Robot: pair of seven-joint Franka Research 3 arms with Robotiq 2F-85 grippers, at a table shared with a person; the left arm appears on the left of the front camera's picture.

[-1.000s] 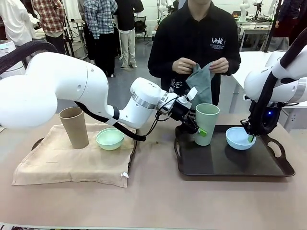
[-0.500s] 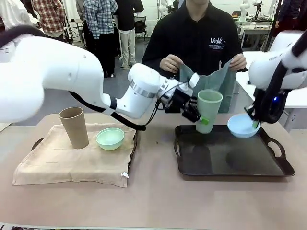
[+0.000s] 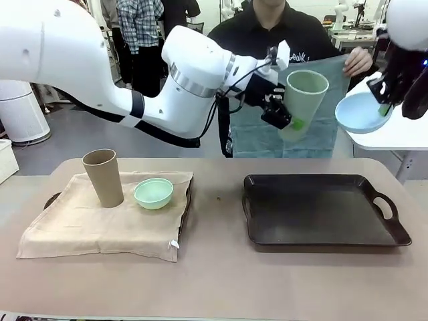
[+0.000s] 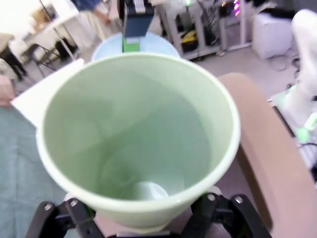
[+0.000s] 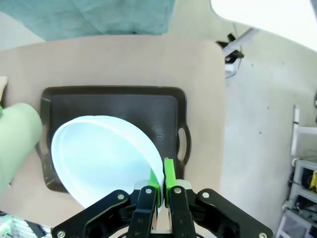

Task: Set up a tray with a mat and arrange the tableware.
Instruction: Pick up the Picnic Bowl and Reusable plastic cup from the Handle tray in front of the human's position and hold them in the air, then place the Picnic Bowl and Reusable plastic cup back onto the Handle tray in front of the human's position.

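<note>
My left gripper (image 3: 286, 118) is shut on the pale green cup (image 3: 304, 97), holding it tilted high above the black tray (image 3: 314, 214). The left wrist view looks down into this cup (image 4: 138, 134). My right gripper (image 3: 383, 107) is shut on the rim of the light blue bowl (image 3: 360, 112), raised to the right of the cup. In the right wrist view its green pads (image 5: 168, 178) pinch the bowl (image 5: 99, 158) over the tray (image 5: 114, 106). A person behind the table holds a teal mat (image 3: 267, 137) spread open. The tan cup (image 3: 103, 177) and mint bowl (image 3: 153, 192) stand at left.
The tan cup and mint bowl rest on a beige cloth (image 3: 100, 231) that covers a second tray at the left. The brown table (image 3: 214, 287) has free room in front. People stand in the background beyond the table.
Both arms have lifted the green cup and the blue bowl off the black tray, almost straight up. The person has unfolded the teal mat and holds it wide.
</note>
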